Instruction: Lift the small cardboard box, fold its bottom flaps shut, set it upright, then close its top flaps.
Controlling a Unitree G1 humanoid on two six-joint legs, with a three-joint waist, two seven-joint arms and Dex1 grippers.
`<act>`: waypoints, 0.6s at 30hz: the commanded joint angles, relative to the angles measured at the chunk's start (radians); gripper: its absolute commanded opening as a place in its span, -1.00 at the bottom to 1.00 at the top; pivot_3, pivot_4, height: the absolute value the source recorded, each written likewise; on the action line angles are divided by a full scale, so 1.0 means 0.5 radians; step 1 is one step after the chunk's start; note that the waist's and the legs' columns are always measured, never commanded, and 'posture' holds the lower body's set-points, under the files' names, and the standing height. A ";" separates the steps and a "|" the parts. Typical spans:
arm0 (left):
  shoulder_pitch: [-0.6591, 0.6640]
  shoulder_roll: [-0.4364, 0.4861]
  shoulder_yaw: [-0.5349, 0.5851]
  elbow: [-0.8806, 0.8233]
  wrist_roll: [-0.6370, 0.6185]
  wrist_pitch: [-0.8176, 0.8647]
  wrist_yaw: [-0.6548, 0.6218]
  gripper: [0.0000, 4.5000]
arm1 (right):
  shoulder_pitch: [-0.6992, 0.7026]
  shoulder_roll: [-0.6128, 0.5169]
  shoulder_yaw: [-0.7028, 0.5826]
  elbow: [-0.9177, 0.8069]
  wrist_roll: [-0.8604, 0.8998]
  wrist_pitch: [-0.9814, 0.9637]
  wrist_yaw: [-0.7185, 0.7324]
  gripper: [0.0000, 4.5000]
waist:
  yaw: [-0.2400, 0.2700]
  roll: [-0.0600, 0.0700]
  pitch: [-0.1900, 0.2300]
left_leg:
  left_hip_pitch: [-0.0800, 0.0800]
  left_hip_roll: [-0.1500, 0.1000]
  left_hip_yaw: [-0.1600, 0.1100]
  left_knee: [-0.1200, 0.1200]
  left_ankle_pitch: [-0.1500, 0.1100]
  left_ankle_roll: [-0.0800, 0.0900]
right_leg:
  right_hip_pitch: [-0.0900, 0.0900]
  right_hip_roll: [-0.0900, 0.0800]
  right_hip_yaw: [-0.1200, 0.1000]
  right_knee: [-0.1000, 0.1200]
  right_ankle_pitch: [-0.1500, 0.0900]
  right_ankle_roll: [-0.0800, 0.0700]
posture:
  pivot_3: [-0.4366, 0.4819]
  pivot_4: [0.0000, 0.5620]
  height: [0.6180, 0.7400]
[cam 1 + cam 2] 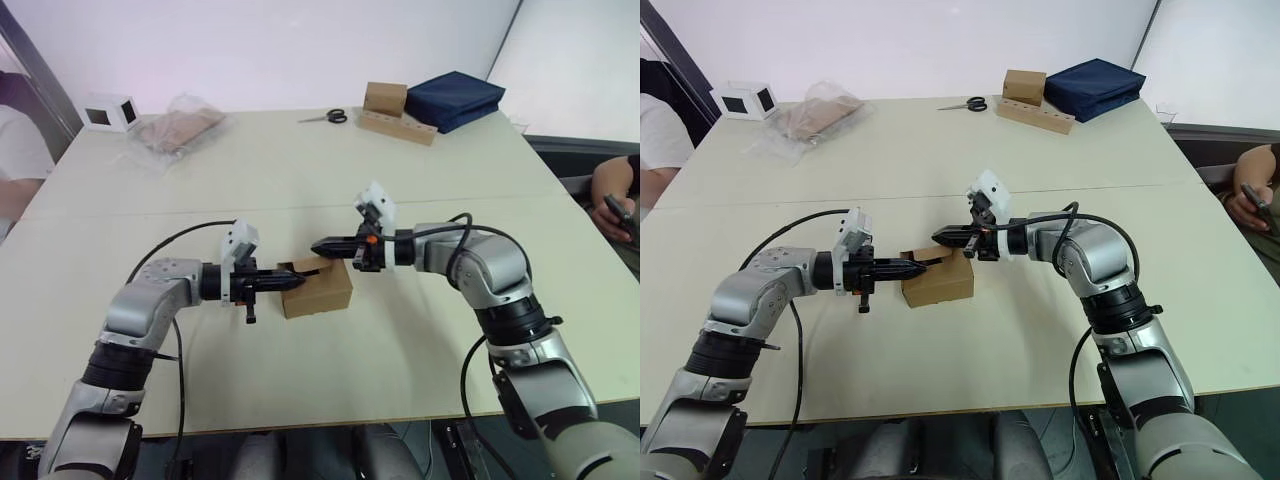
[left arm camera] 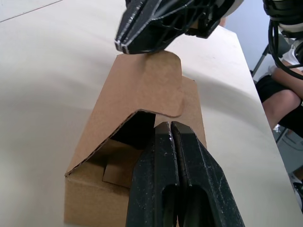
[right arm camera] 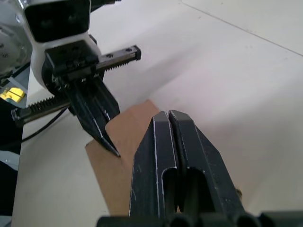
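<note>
Broadly, I see the pale surface carrying everything, with a seam running across it. At its far edge sit a dark blue folded bag, a taller brown box on a long cardboard strip, scissors, a crinkled plastic bag and a white cube toward the far left corner. A person is cut off at the left edge and another person's hand at the right edge. The small cardboard box lies near the middle of the surface, toward the near edge; one flap stands raised and its interior is mostly in shadow. My left gripper, fingers pressed together, touches the box's open end. My right gripper, fingers likewise together, points at the raised flap's tip from the other side.
</note>
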 commanded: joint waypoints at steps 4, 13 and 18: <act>-0.005 0.050 0.031 -0.085 -0.052 0.060 0.007 -0.99 | 0.072 -0.002 0.032 -0.075 -0.042 -0.034 0.009 -1.00 | 0.000 0.000 0.000 | 0.000 0.000 0.000 0.000 0.000 0.000 | 0.000 0.000 0.000 0.000 0.000 0.000 | -0.05 -0.47 1.00; 0.024 0.175 0.125 -0.229 -0.162 0.163 -0.006 -0.99 | 0.113 0.006 0.034 -0.054 -0.084 -0.074 0.022 -1.00 | 0.000 0.000 0.000 | 0.000 0.000 0.000 0.000 0.000 0.000 | 0.000 0.000 0.000 0.000 0.000 0.000 | -0.05 -0.47 1.00; 0.028 0.333 0.218 -0.241 -0.225 0.193 -0.069 -0.99 | 0.116 0.013 0.028 -0.054 -0.096 -0.084 0.017 -1.00 | -0.001 0.000 0.000 | 0.000 0.000 0.000 0.000 0.000 0.000 | 0.000 0.000 0.000 0.000 0.000 0.000 | -0.05 -0.47 1.00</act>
